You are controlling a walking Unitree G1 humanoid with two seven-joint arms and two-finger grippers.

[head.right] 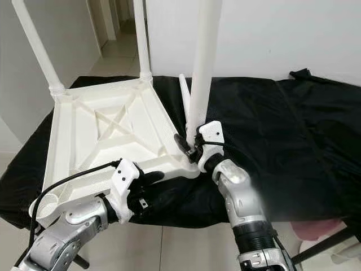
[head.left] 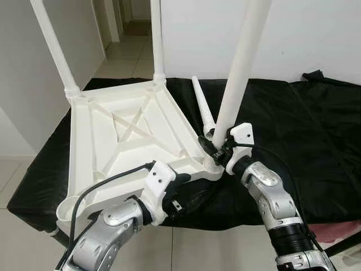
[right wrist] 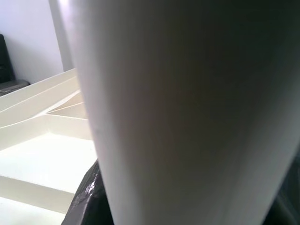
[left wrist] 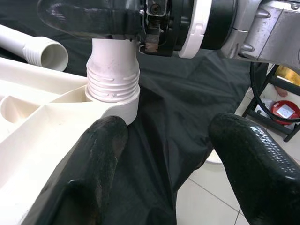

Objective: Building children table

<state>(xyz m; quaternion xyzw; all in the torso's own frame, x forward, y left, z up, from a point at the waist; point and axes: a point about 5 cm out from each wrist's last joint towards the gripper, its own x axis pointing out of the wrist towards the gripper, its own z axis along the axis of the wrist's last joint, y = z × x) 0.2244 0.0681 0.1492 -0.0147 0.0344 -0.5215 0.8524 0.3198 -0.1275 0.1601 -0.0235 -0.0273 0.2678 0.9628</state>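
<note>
Black cloth covers the counter (head.left: 316,141) against a white wall, and the white plastic tabletop (head.left: 121,138) lies upside down on its left half, near corner overhanging the front edge. From the left eye, two legs already stand at the far corners, a loose leg (head.left: 203,107) lies on the cloth just beside the tabletop, and our right gripper (head.left: 221,148) is clamped low on the third leg (head.left: 240,68), upright in the near-right socket. Our left gripper (head.left: 179,195) sits at the front edge, close to that socket.

Right eye: same picture, leg slightly tilted.

Left wrist: our fingers (left wrist: 93,159) spread apart, one touching the tabletop's rim, threads of the leg showing above the socket (left wrist: 115,105) — not fully seated, we'd judge.

Right wrist: white leg pressed right against the lens.

Handling? Light, stiff, smooth moulded plastic, likely slippery; we'd grip low near the thread and brace the rim.
</note>
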